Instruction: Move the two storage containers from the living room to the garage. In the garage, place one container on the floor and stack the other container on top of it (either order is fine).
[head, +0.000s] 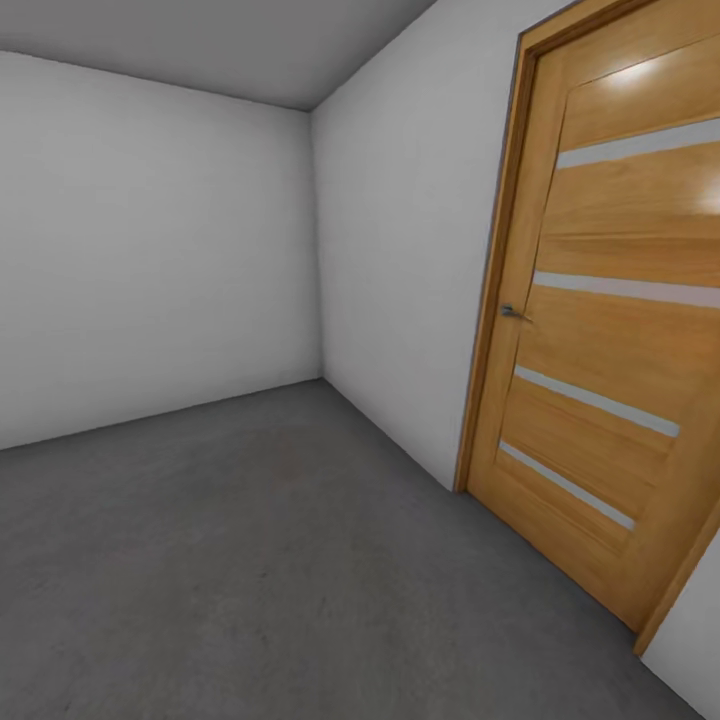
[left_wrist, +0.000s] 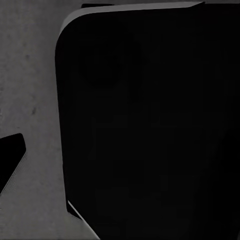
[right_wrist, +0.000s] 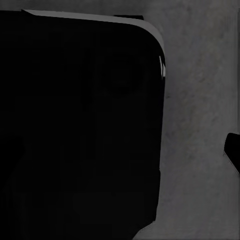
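The two storage containers are out of view. In the head view I face a corner of a bare room that looks like the garage, with plain grey-white walls (head: 150, 250) and a dark grey concrete floor (head: 260, 560). The left wrist view looks down on a black rounded-corner body (left_wrist: 150, 125) of the robot over that speckled floor (left_wrist: 30, 75), and a dark sliver (left_wrist: 10, 160) pokes in at the frame edge. A matching black body (right_wrist: 80, 125) and dark sliver (right_wrist: 233, 150) appear in the right wrist view. Neither sliver tells how the jaws stand.
A wooden door (head: 610, 330) with horizontal frosted strips and a metal handle (head: 510, 311) stands shut in the right wall, close by. Open concrete floor stretches ahead and left to the room's corner (head: 318, 375).
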